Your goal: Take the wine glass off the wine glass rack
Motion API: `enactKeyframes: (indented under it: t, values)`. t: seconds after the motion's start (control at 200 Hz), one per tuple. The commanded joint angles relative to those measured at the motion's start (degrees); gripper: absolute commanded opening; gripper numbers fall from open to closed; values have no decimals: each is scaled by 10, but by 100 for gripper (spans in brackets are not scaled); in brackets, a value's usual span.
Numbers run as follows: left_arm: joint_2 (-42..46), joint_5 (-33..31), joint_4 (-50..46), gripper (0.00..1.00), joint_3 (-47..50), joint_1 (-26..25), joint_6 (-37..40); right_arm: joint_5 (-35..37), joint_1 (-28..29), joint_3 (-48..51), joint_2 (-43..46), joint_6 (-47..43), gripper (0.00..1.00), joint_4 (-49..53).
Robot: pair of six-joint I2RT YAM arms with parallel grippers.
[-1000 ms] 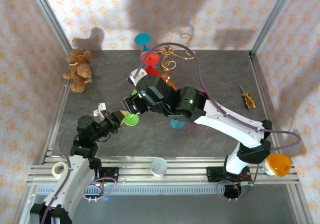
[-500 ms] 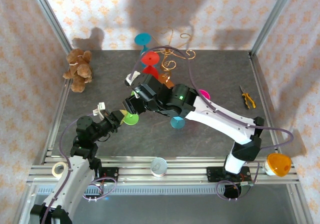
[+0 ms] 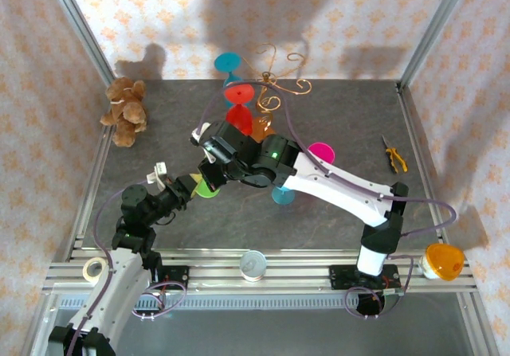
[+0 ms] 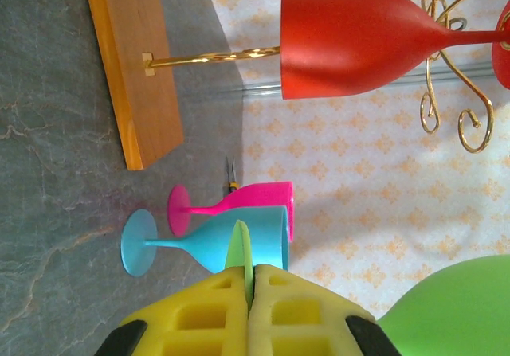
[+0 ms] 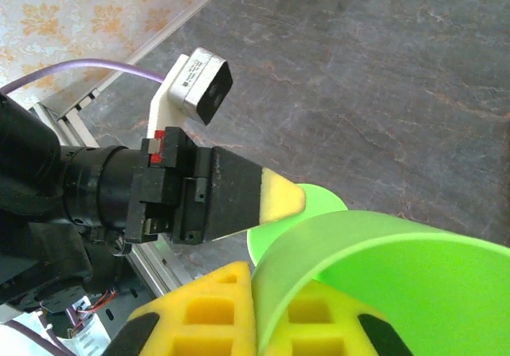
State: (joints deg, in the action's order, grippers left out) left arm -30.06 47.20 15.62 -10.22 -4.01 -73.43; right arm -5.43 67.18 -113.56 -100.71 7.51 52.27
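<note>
The left gripper [image 4: 245,283] has its yellow pads pressed together on the thin foot of the green glass [image 4: 458,308]. The foot's edge pokes up between the pads. The bowl bulges into the lower right corner of the left wrist view and is cut off by the frame. The stem is hidden.

The right gripper [image 5: 256,304] pinches the bowl's rim, with one pad outside and the other showing dimly through the green wall. Its fingers run off the bottom edge. Just above the bowl in that view, the left gripper's tip sits on the green foot disc.

From above, the two grippers meet left of centre. The right arm covers most of the glass, so I can pick out little more than a sliver of the foot. The glass is off the rack [image 3: 275,85] and well in front of it. Whether it touches the worktop [image 3: 343,109] I cannot tell.

The rack stands at the upper middle of the top view, and the arm hides most of its base [image 4: 135,61]. In the left wrist view everything lies sideways. The base is at upper left, and a red glass [image 4: 358,41] hangs bowl-down from the gold curls, its foot clipped by the right edge.

A pink glass [image 4: 239,203] and a blue glass [image 4: 203,243] stand overlapping on the worktop, with the blue bowl partly behind the green foot. Behind the pink glass is a tiny tip of the pliers [image 4: 231,182]. A bear [image 3: 123,111] sits at upper left in the top view.
</note>
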Motion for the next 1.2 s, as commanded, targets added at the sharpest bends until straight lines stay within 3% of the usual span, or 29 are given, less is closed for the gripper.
enactKeyframes:
  t: [0.0, 0.045, 0.1, 0.275, 0.39, 0.646, 1.196]
  values:
    - [8, 4, 2, 0, -15, 2, -6, 15, -3, -8, 3, -13, 0, 17]
    - [8, 4, -1, 0, -18, 2, -7, 16, -3, -4, 4, -10, 0, 16]
    - [8, 4, -5, 16, -22, 3, -7, 18, -3, 1, 8, -8, 0, 16]
    - [8, 1, -20, 42, -31, 2, -4, 41, -3, 24, 24, 4, 0, 15]
    - [9, 0, -53, 45, -39, 3, 17, 55, -3, 50, 40, 17, 0, 13]
    - [12, -42, -223, 47, -97, 3, 119, 29, -3, 134, 89, 62, 0, -1]
    - [-72, -61, -209, 46, -139, 3, 150, 93, 28, 347, 204, 176, 0, -8]
